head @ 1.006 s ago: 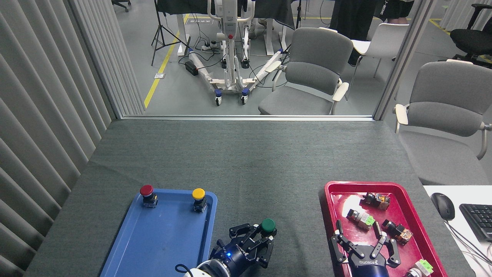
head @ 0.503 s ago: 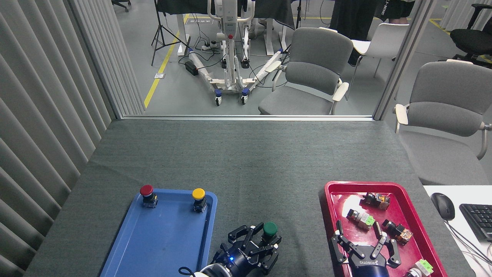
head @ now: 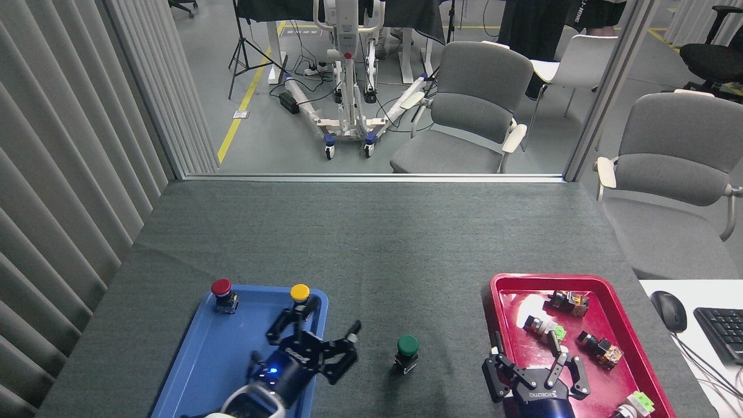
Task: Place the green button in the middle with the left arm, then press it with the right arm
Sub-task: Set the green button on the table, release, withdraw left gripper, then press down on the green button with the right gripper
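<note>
Left gripper [head: 316, 334] has let go and pulled back over the blue tray [head: 191, 371], fingers spread; green button [head: 407, 352] stands on bare bench [head: 371, 244] near its front edge. Right gripper [head: 531, 363], fingers spread and empty, hasn't pressed yet.

Blue tray [head: 191, 371]: near left on the table, holding a red button [head: 221, 288] and a yellow button [head: 299, 292].
Red tray [head: 624, 325]: near right, small switch parts inside.
Chairs: grey chair [head: 470, 110] beyond the table, another [head: 679, 168] at right.
Desk corner: mouse [head: 668, 310], keyboard [head: 722, 334].
</note>
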Available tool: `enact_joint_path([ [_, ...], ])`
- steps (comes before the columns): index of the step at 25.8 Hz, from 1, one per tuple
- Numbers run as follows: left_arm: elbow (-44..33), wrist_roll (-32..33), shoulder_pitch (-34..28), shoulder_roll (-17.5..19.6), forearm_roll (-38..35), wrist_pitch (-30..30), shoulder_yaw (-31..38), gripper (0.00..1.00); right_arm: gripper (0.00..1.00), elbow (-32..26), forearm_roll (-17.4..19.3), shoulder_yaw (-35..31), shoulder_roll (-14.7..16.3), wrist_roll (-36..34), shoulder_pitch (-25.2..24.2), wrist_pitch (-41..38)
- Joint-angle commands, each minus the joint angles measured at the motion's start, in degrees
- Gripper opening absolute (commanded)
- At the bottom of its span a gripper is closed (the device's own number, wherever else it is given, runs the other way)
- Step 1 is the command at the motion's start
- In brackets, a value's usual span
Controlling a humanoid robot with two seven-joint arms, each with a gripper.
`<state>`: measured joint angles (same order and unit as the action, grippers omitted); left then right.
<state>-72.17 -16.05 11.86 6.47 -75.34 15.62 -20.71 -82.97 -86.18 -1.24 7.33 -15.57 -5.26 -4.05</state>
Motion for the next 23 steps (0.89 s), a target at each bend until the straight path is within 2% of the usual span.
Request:
enact_joint_path([
  [1,-10.0,1.6,-7.5,4.8,3.5,-3.2,10.3,1.0,1.0,0.0,-0.4,2.5,-0.3,0.0,0.2,-0.3],
  [4,-10.6,0.8,-11.9,4.9,2.6,-5.4,18.5,1.0,0.98,0.0,-1.1,4.5,-1.4,0.1,0.3,-0.1],
  [8,-10.4,0.5,-14.3,5.0,-1.8,-8.1,19.2,0.99,0.95,0.1,-1.7,7.6,-2.1,0.2,1.6,0.5],
  [11,-10.4,0.3,-16.2,5.0,-2.1,-8.2,19.6,1.0,0.93,0.7,-1.7,10.1,-2.6,0.8,2.7,2.1],
  [14,-10.5,0.3,-18.1,4.7,-2.1,-8.8,19.6,1.0,0.83,2.2,-1.8,13.2,-3.2,1.0,4.5,4.8],
  [16,-10.5,0.2,-18.8,4.6,-2.0,-8.8,19.6,1.0,0.75,4.2,-1.8,15.4,-3.7,1.0,6.0,6.1],
  [19,-10.5,0.2,-19.2,4.6,-1.8,-8.8,19.7,1.0,0.54,6.4,-1.8,17.9,-3.9,1.0,7.5,6.1],
  [23,-10.2,0.2,-19.0,4.8,-1.6,-8.7,19.7,1.0,0.18,7.4,-2.2,19.0,-4.3,1.4,7.9,6.2],
])
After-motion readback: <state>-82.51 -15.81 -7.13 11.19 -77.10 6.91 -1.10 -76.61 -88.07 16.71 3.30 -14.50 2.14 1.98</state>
